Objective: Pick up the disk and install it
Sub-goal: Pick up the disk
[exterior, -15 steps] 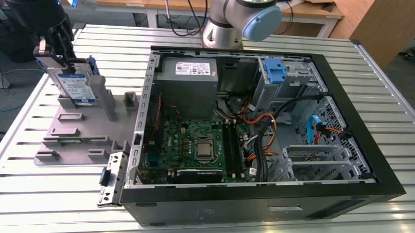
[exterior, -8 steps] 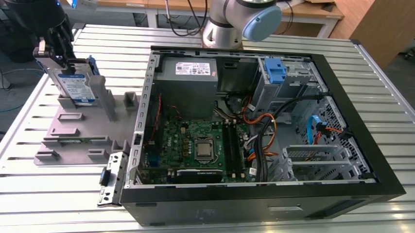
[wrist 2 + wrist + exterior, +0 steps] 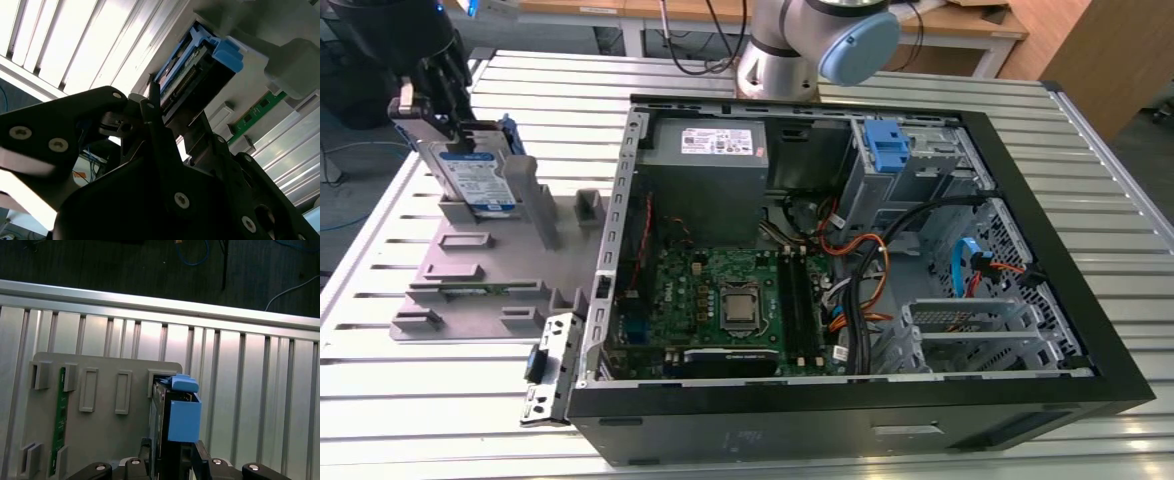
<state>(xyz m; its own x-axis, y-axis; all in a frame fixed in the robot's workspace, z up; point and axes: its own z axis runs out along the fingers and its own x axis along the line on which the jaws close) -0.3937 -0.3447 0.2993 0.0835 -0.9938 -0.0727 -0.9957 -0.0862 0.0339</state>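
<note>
Here gripper (image 3: 438,120) clamps upright disk (image 3: 480,180) at grey fixture (image 3: 467,275); computer case (image 3: 854,420) beside.

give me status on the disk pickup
Gripper shut on disk at its top end. Disk upright in grey holder, outside the case. Cables cross the case interior.

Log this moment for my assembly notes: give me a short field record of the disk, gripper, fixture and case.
disk: upright on the grey fixture plate, outside the case
gripper: at the disk's top end
fixture plate: on the slatted table, to the exterior view's left of the case
computer case: side open, motherboard exposed
install status: disk not yet in the case
</note>
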